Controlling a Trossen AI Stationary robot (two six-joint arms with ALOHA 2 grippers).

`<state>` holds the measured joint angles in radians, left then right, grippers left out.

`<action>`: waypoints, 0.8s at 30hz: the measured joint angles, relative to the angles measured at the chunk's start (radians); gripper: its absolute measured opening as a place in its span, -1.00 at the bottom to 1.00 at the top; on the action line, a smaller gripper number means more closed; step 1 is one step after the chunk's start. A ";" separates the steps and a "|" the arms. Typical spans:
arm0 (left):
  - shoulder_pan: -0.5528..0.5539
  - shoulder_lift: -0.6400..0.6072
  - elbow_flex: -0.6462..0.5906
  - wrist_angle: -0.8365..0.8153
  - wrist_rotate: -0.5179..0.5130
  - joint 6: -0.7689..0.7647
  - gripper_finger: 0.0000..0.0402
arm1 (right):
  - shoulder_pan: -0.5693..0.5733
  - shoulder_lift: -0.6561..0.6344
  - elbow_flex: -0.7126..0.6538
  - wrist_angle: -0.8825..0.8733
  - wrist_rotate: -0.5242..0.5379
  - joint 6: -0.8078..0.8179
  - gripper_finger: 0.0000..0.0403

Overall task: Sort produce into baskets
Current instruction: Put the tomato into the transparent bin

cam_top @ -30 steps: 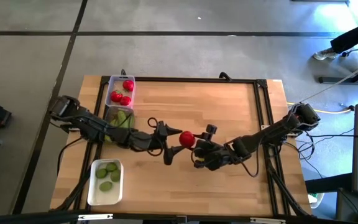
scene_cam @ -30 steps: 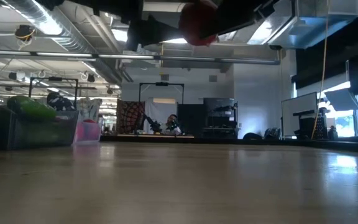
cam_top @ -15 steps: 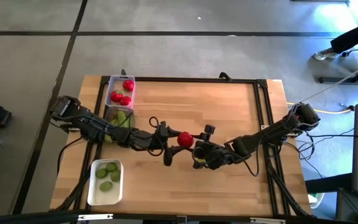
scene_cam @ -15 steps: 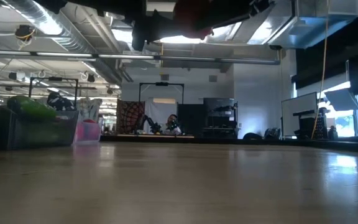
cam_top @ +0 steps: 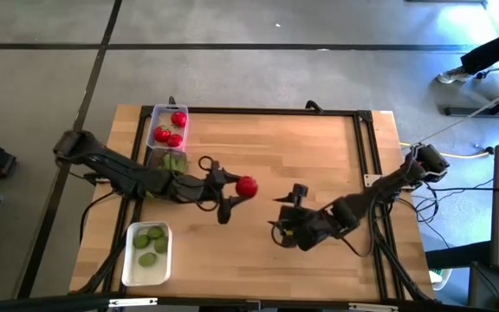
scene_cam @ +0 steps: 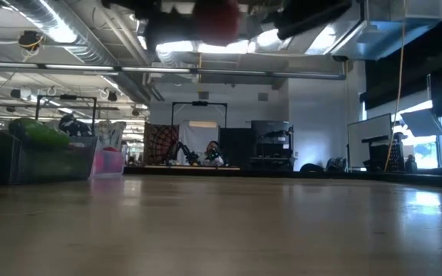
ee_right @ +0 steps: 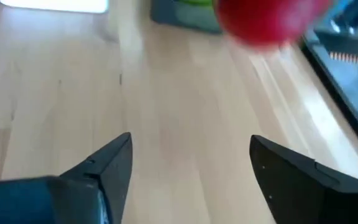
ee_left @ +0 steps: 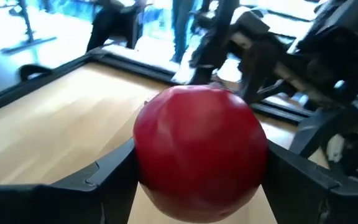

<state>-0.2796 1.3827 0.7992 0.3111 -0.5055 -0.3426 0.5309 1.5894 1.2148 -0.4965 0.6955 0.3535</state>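
Observation:
A round red tomato [cam_top: 247, 185] hangs above the middle of the table, with my left gripper [cam_top: 239, 191] shut on it; it fills the left wrist view [ee_left: 201, 152] and shows at the top of the low view [scene_cam: 219, 19]. My right gripper [cam_top: 286, 211] stands open to the tomato's right with nothing between its fingers [ee_right: 191, 162]. At the table's left stand the baskets. The far clear one [cam_top: 167, 127] holds tomatoes, the clear one [cam_top: 170, 165] under my left arm holds green cucumbers, and the white one [cam_top: 148, 253] holds limes. My left gripper pinches the tomato by its two opposite sides [ee_left: 143, 163] between its two fingers [ee_left: 114, 171]. The fingers come nearly level from the table's left. The tomato is lifted clear of the table.
A dark metal frame [cam_top: 364, 147] runs around the wooden tabletop. The table's middle and right show bare wood [cam_top: 301, 147]. A person's legs [cam_top: 492, 52] show on the floor beyond the far right corner.
The tomato has passed from my right gripper to my left. My right gripper has opened, let go and drawn back toward the table's right and near edges. My left gripper has carried the tomato a little toward the table's left edge, clear of the table.

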 joint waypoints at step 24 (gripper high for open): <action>0.463 -0.452 -0.001 -0.921 -0.208 -0.159 0.40 | -0.010 0.000 -0.190 0.003 -0.034 0.349 0.33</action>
<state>0.1835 0.9305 0.7978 -0.6099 -0.7133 -0.5017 0.5213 1.5890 1.0243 -0.4935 0.6613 0.7021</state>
